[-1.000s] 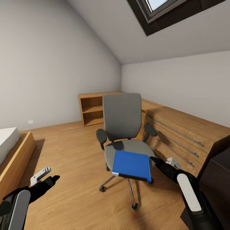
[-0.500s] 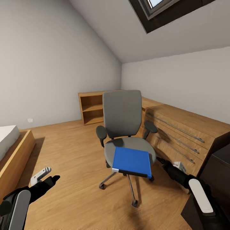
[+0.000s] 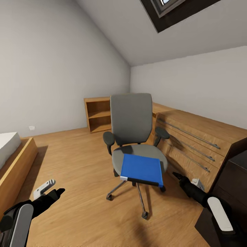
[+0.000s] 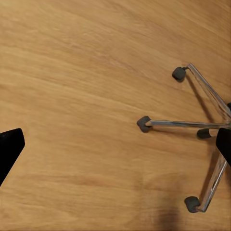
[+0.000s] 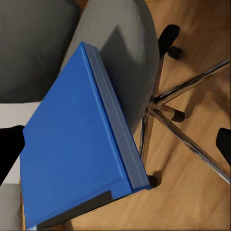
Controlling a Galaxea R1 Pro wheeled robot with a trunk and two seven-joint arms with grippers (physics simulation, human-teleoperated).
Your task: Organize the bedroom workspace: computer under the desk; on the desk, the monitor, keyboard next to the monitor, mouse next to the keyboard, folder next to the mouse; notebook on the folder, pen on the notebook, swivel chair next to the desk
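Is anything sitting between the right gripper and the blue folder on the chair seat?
Nothing visible does. The folder lies flat on the swivel chair seat, front edge overhanging; the right gripper hangs beside it, apart, with only open air between.

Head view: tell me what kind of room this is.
Probably an attic bedroom: a bed by the wall, a sloped ceiling with a skylight, a wooden dresser, and an office chair carrying a blue folder.
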